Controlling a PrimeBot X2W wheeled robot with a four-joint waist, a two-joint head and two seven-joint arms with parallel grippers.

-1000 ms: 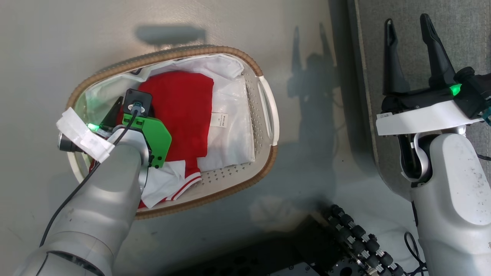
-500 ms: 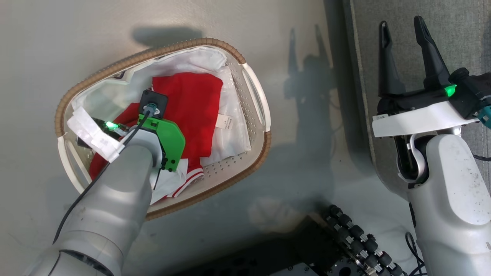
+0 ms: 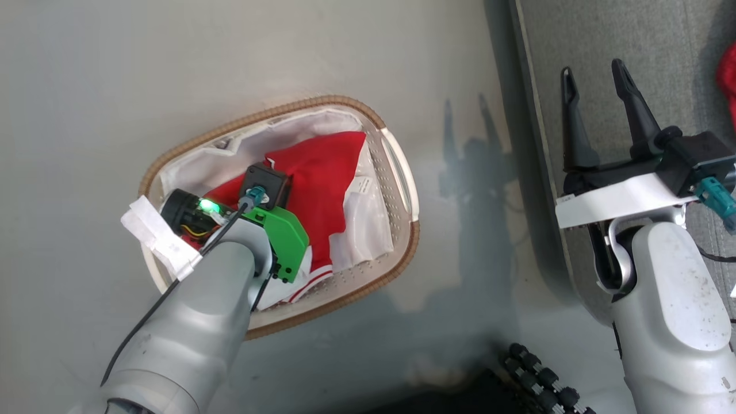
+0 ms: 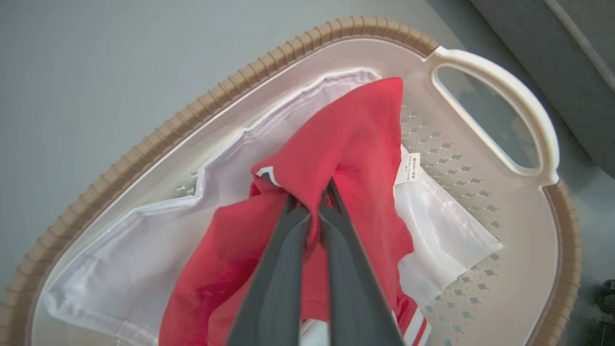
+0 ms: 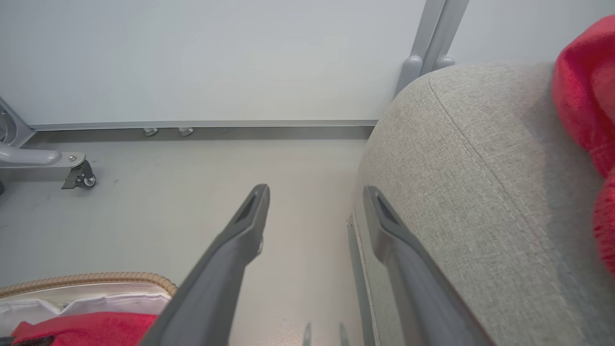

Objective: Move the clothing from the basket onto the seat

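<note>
Left gripper: jaws pinched together on a fold of the red clothing, with the fabric bunched between the fingertips at the centre of the left wrist view. From the pinch the garment rises to a peak toward the upper middle of that frame and drapes down to the bottom edge. A red-and-white striped hem shows at the lower right. A small white label sits just beside the garment's right edge.

The clothing lies inside the basket, over the white lining. The basket's brown woven rim arcs across the upper left of the frame, and one side handle is at the upper right. In the head view the basket stands on the pale floor, centre-left of frame.

Right gripper: jaws wide apart, holding nothing, at the upper right of the head view above the near edge of the seat. In the right wrist view one finger is over the floor and the other over the seat's rounded corner.

A second red garment lies on the seat at the right edge of that frame, well apart from the basket.
</note>
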